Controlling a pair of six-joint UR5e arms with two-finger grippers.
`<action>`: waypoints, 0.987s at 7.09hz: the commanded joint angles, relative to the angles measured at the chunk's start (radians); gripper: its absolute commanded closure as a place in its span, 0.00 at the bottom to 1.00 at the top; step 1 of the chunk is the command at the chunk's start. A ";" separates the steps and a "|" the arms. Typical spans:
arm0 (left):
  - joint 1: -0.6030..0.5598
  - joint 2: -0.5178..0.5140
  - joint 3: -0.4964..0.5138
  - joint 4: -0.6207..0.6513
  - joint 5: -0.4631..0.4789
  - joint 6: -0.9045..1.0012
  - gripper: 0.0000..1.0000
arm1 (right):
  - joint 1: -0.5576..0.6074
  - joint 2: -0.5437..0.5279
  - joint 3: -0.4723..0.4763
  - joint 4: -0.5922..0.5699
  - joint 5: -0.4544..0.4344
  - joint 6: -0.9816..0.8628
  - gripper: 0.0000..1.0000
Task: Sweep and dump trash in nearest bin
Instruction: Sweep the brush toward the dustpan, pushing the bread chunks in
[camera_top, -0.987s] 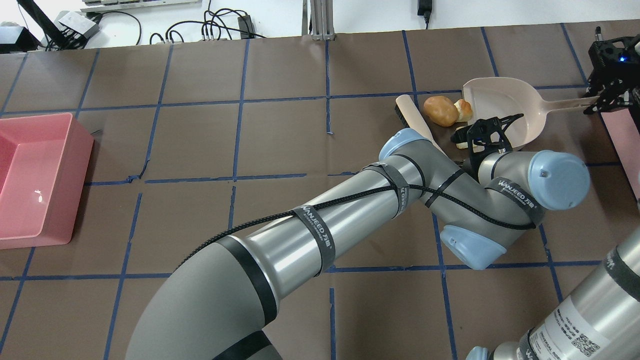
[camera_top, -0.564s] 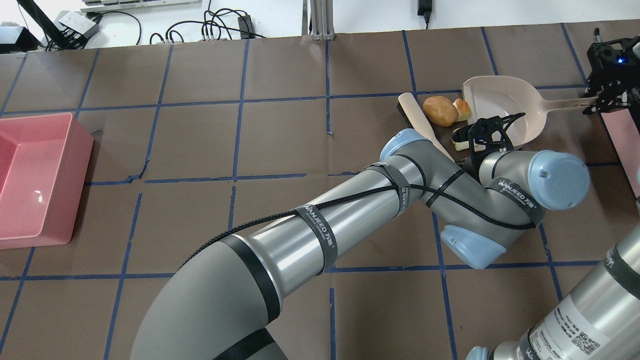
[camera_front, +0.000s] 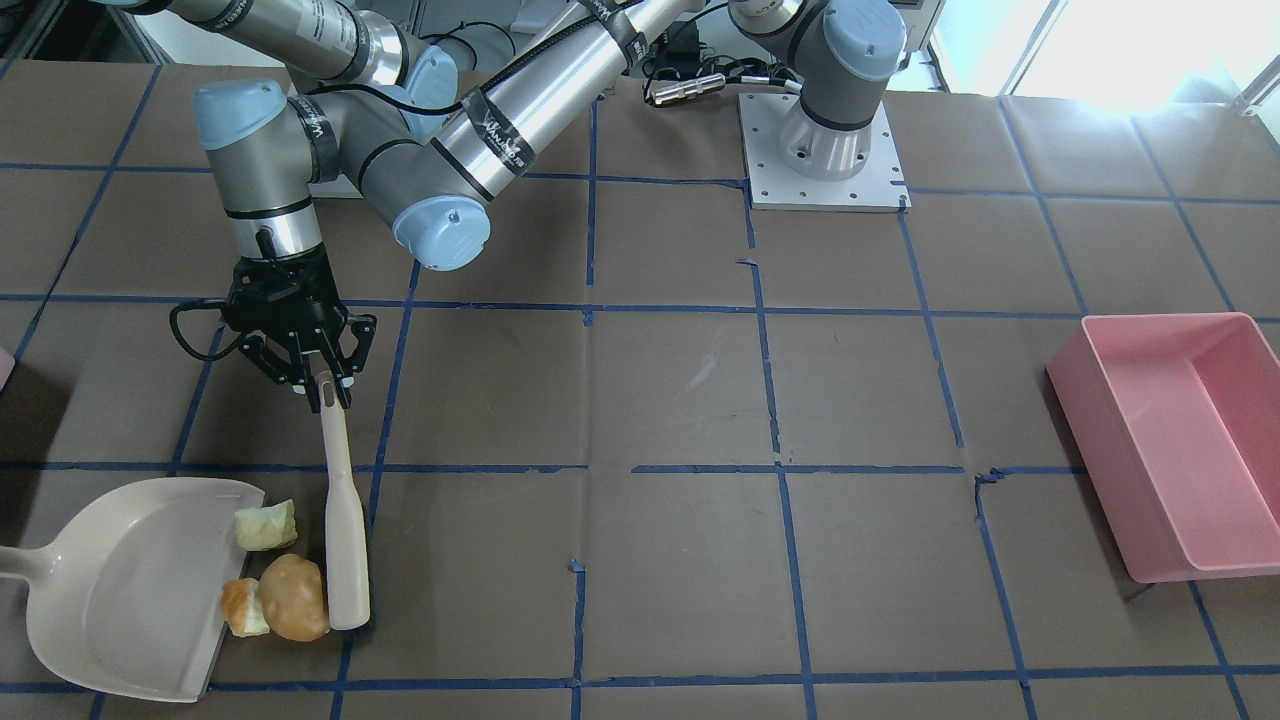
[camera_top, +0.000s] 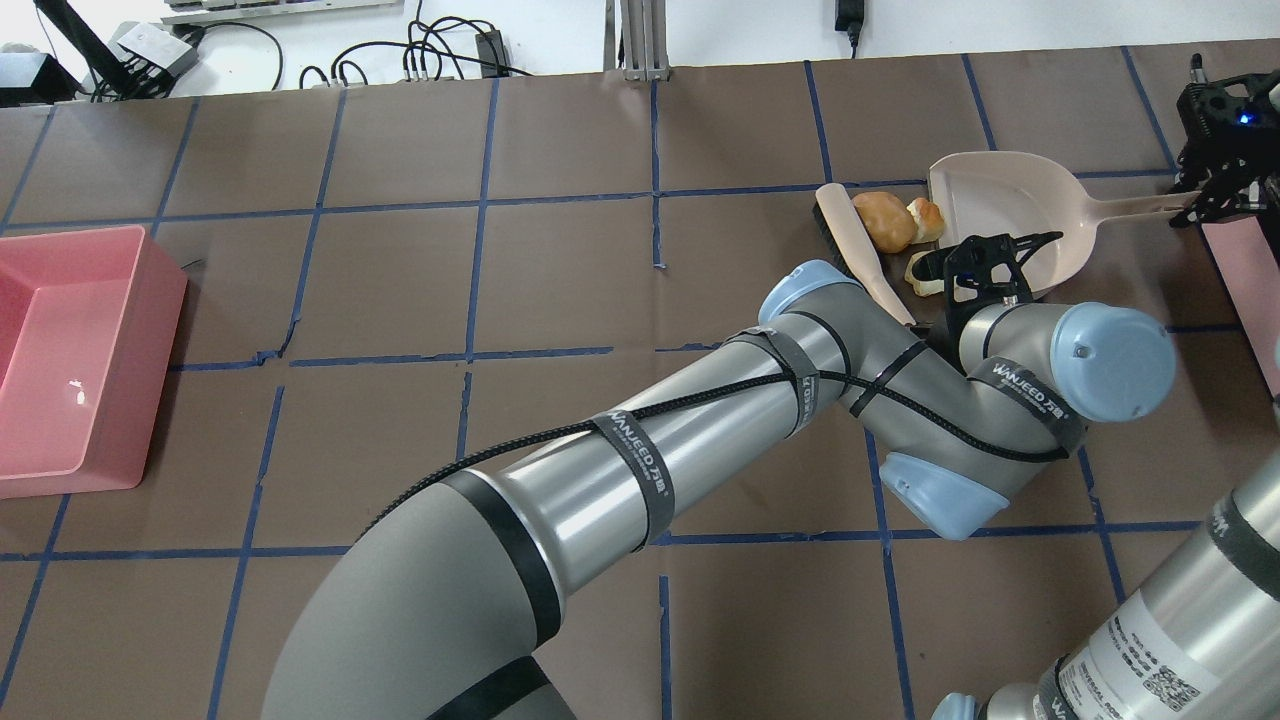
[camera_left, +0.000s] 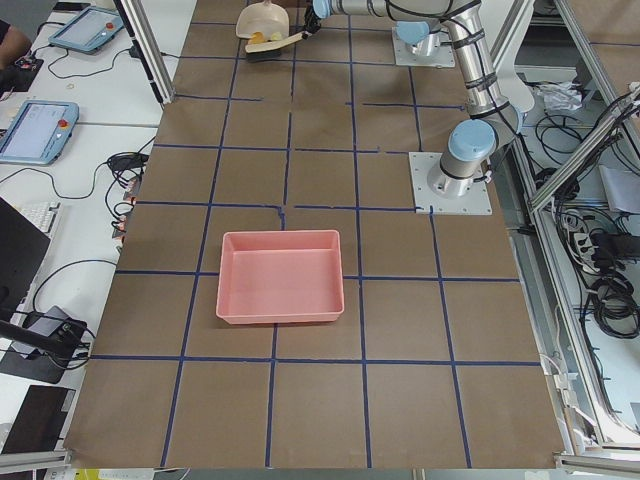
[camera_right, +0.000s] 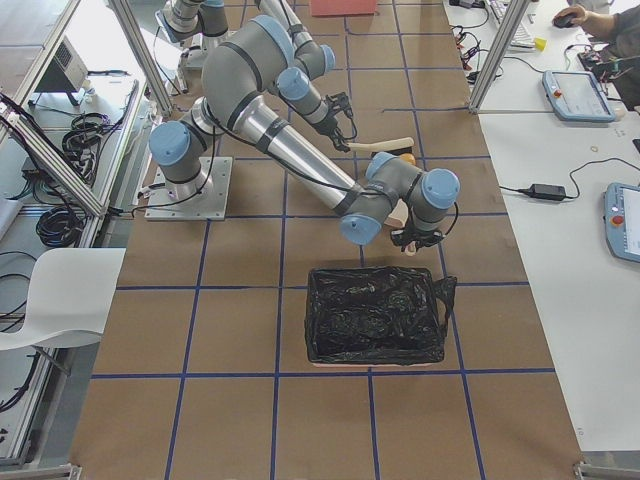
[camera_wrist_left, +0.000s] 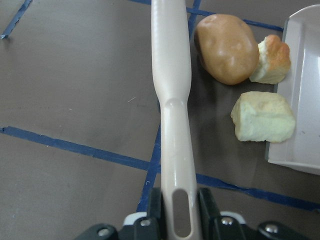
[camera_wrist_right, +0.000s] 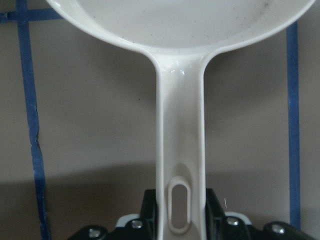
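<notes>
My left gripper is shut on the end of a beige brush; this also shows in the left wrist view. The brush head rests against a tan-brown potato-like lump. An orange chunk lies between the lump and the lip of the beige dustpan. A pale yellow chunk lies at the lip too. My right gripper is shut on the dustpan handle and shows at the overhead view's right edge.
A pink bin stands far off at the table's left end. A bin lined with a black bag stands just beyond the dustpan at the right end. My left arm reaches across the table's middle.
The brush has moved right toward the dustpan until it touches the lump. The pale yellow chunk has shifted closer to the pan's lip. The dustpan has stayed in place.
</notes>
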 joint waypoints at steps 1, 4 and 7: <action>0.000 0.002 -0.002 0.012 -0.008 0.047 1.00 | 0.012 -0.003 0.000 0.000 -0.003 0.006 1.00; 0.003 0.008 -0.005 0.062 -0.025 0.126 1.00 | 0.012 -0.003 0.000 0.002 -0.005 0.006 1.00; 0.005 0.002 -0.018 0.069 -0.053 0.157 1.00 | 0.012 -0.002 0.000 0.002 -0.007 0.008 1.00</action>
